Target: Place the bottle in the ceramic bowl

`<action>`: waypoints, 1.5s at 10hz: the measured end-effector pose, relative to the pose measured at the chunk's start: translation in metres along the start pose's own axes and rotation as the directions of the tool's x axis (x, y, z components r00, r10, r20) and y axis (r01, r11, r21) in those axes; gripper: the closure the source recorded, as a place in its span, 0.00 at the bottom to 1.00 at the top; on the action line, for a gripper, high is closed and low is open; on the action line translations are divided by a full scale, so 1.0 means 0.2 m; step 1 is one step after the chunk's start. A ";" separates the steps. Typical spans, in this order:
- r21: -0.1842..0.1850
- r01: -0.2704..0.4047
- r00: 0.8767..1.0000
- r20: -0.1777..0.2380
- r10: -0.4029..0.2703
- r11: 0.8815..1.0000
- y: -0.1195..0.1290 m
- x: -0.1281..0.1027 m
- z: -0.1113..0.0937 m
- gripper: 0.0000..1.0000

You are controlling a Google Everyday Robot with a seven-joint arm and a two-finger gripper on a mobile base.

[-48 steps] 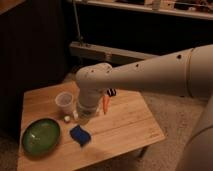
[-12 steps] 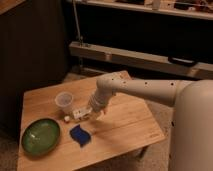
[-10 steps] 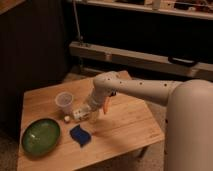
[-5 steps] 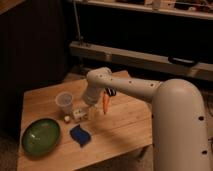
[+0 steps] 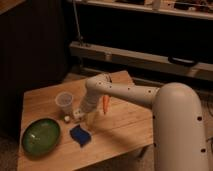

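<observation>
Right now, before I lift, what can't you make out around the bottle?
Camera view only:
- Small clear plastic bottle: partly covered by the gripper, which is down at the table beside the clear plastic cup; its outline is too small to trace.
- Whether the gripper touches the bottle: hidden by the white wrist.
- Wooden table, right edge: blocked by the robot's white arm.

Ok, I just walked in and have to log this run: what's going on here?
The robot's single arm is bent down over the wooden table, with its gripper low at the small bottle. The bottle lies on the table between the clear cup and the blue sponge. Whether it is gripped can't be told. The green ceramic bowl sits empty near the front left corner, so the bottle isn't in it yet.
</observation>
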 end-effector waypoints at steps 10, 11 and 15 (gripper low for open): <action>-0.035 -0.078 0.994 0.080 0.080 0.996 0.11 -0.03 -0.61 1.00; -0.022 -0.083 0.996 0.032 0.084 0.996 0.09 0.01 -0.63 1.00; 0.019 -0.067 0.986 -0.151 0.069 0.998 -0.07 0.30 -0.59 1.00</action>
